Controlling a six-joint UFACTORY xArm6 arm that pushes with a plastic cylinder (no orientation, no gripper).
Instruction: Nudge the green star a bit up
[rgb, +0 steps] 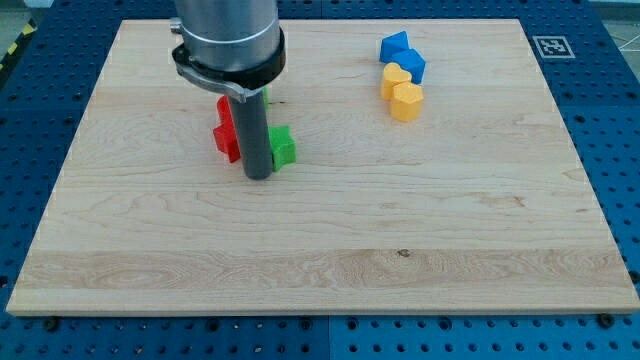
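Observation:
The green star (283, 146) lies on the wooden board (320, 250), left of centre, partly hidden behind my rod. My tip (258, 176) rests on the board just below and to the left of the star, touching or nearly touching it. A red block (228, 136), its shape partly hidden, sits directly left of the rod. A sliver of another green block (266, 97) shows just above, under the arm's body.
At the view's upper right are two blue blocks (396, 46) (411, 66) and two yellow blocks (396, 79) (406, 101) in a tight cluster. The board is ringed by a blue perforated table (610, 120). A marker tag (551, 45) sits past the top right corner.

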